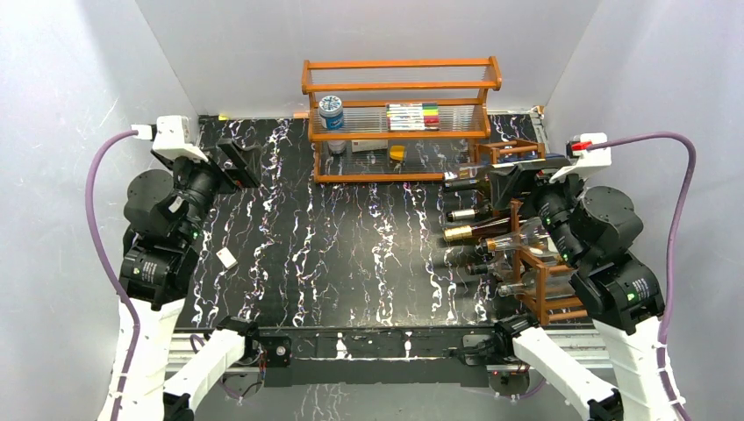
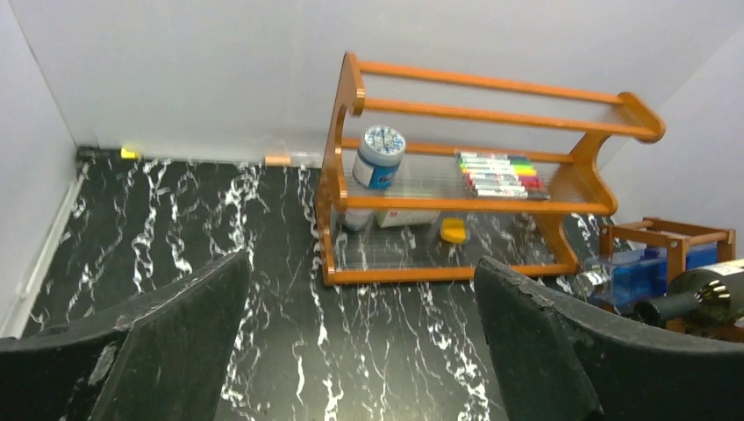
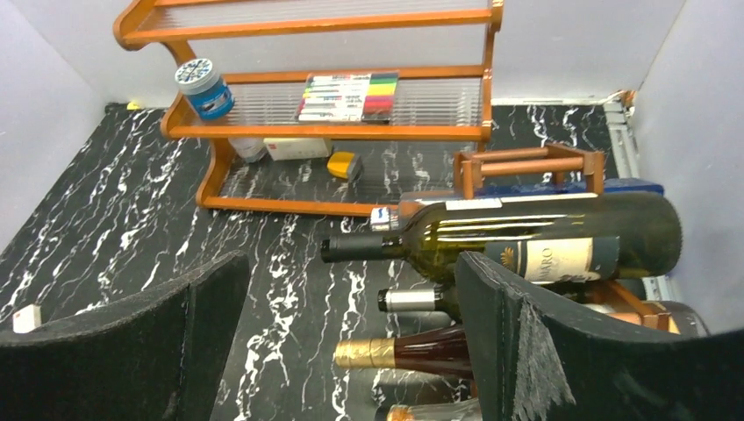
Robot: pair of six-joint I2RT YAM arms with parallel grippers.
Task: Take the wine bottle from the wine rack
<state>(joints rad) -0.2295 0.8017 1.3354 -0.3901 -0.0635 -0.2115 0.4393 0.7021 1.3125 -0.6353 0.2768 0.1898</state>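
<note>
**Black marbled worktop (image 1: 351,254) in a white-walled enclosure: bottle not yet removed.**

The wine rack (image 3: 526,163) stands at the right edge of the worktop. Several bottles lie on their sides in it, necks pointing towards the centre. The uppermost wine bottle (image 3: 535,230), green glass with a cream label, rests across the top tier and is judged the likely target. The right end effector (image 3: 351,272) faces this bottle with fingers spread wide, holding nothing, and no contact is evident. The left end effector (image 2: 360,263) is likewise spread and empty, well apart from the rack, looking towards the orange shelf (image 2: 478,203). Assessment: no part of the task is complete; closing in, gripping and drawing the bottle clear all remain.
</note>
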